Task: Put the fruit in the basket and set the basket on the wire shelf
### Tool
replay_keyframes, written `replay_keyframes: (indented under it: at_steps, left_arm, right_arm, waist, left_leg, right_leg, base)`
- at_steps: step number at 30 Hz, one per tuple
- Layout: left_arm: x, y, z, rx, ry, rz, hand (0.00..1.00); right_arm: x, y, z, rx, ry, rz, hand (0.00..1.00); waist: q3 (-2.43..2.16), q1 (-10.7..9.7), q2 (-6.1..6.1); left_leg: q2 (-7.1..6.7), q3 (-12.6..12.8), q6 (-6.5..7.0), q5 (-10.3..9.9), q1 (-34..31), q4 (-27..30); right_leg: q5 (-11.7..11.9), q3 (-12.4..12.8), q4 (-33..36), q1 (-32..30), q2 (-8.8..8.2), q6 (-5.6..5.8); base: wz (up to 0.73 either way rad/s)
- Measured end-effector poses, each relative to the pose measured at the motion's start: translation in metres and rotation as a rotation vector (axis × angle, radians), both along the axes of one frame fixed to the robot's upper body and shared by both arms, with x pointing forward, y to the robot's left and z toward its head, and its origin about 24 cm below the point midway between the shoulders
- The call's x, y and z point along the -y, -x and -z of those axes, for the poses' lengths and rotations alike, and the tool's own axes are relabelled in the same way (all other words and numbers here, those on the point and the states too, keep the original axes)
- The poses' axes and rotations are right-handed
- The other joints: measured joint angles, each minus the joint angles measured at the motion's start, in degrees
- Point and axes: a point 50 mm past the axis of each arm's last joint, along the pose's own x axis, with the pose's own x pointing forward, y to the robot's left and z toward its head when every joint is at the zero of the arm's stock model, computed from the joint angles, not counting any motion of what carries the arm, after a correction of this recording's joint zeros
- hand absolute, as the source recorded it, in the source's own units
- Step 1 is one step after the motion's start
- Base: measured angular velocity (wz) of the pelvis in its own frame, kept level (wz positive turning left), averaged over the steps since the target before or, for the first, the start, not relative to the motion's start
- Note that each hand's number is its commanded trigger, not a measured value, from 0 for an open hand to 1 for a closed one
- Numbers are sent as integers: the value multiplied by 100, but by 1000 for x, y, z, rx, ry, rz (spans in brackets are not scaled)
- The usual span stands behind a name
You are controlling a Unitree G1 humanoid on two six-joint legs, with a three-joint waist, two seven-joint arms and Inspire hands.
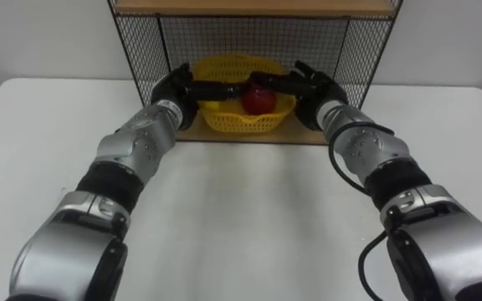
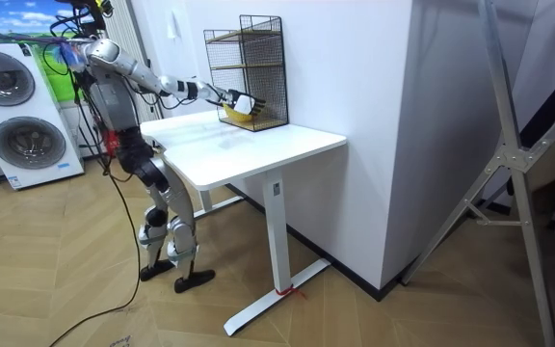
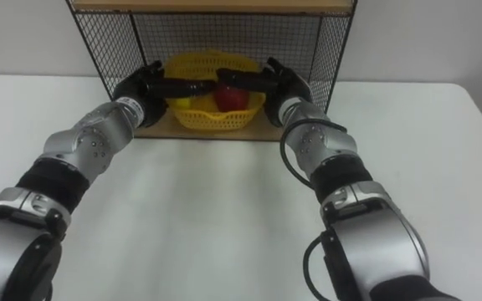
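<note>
Worktop [image 1: 249, 209]: white and bare in front of the wire shelf; its near edge is cut off by the robot's forearms.
Wire shelf [image 1: 141, 42]: black mesh frame standing at the far edge of the worktop against the wall. Its upper part runs out of the top of the eye views; the room view shows it whole.
Left robot hand [image 1: 174, 88]: inside the wire shelf's lowest bay, at its left side. Its fingers are stretched out straight and point to the right across the basket's near rim. Whether they touch the rim cannot be told, and the thumb is hard to make out.
Yellow fruit [image 1: 210, 105]: in the left part of the basket within the wire shelf, mostly hidden behind the left fingers. Its kind cannot be told.
Basket [image 1: 249, 124]: yellow, open weave, resting on the wire shelf's bottom board, about mid-bay. Its rear rim rises behind the fingers.
Red apple [image 1: 259, 100]: in the basket, right of the yellow fruit, with its top crossed by the right fingers.
Right robot hand [image 1: 312, 84]: inside the wire shelf at its right side. Its fingers are straight and reach leftward over the apple, with their tips close to the left fingertips.
Robot: in the room view it stands at the worktop's end, away from the wire shelf, with both arms reaching out to it.
</note>
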Motion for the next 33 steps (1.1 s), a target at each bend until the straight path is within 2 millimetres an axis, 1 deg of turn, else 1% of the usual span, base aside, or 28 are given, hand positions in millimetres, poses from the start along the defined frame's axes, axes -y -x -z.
replay_keyframes:
  at_steps: [1,4,9,14,18,23,25,28,29,31,33]
  left_arm:
    - [0,0,1,-3,0,-1,0]
    - [-2,1,5,-21,-4,-6,0]
    - [-2,2,8,-35,-8,-8,0]
    - [-5,4,14,-61,-15,-15,0]
    - [-5,4,16,-59,-10,8,0]
    - [-3,4,16,-53,-16,36,0]
    - [-4,4,16,-52,-16,38,0]
    - [-5,5,16,-52,-36,39,0]
    - [-7,6,19,-58,-38,36,0]
    - [-9,8,23,-69,-40,31,0]
    - [-13,10,27,-81,-42,23,0]
  right_arm:
    - [0,-1,0,-4,1,-2,0]
    - [-1,-4,-5,2,2,-8,0]
    - [0,-4,-5,6,3,-14,0]
    - [0,-4,-4,5,4,-16,0]
    - [3,-3,-3,3,8,-14,0]
    - [6,0,4,-13,21,-6,0]
    - [8,1,6,-20,35,0,0]
    - [9,1,7,-22,56,4,0]
    - [10,2,7,-22,57,5,0]
    - [12,4,10,-27,61,8,0]
    - [14,6,14,-32,63,6,0]
  waist:
    - [4,-13,2]
    - [51,-98,6]
    - [69,-202,24]
    - [82,-214,47]
    - [83,-249,67]
    - [71,-230,85]
    - [55,-233,108]
    - [24,-241,141]
    - [-3,-242,159]
    - [-14,-217,172]
    - [-37,-216,187]
  left_leg:
    - [-4,8,8,5,13,-17]
    - [-31,37,37,53,42,-89]
    - [-88,41,63,160,35,-211]
    - [-92,100,72,168,158,-308]
    - [-99,78,75,276,360,-546]
    - [-95,85,76,292,501,-604]
    - [-92,87,76,292,529,-619]
    - [-94,94,78,293,579,-655]
    - [-91,94,85,298,632,-708]
    - [-83,102,86,298,731,-720]
    - [-85,104,86,298,803,-726]
  right_leg:
    - [2,3,0,4,-6,4]
    - [17,20,-37,-5,-45,28]
    - [125,26,-206,-4,-60,53]
    - [130,46,-214,62,-50,60]
    - [187,26,-430,265,-33,87]
    - [211,30,-541,441,23,104]
    - [227,30,-592,481,28,115]
    - [230,24,-591,513,26,119]
    - [230,20,-591,536,31,119]
    - [229,28,-591,622,45,119]
    - [230,30,-613,703,46,120]
  base:
    - [0]
    - [0]
    - [0]
    - [-5]
    - [4]
    - [0]
    - [0]
    - [0]
    - [0]
    - [-2]
    - [0]
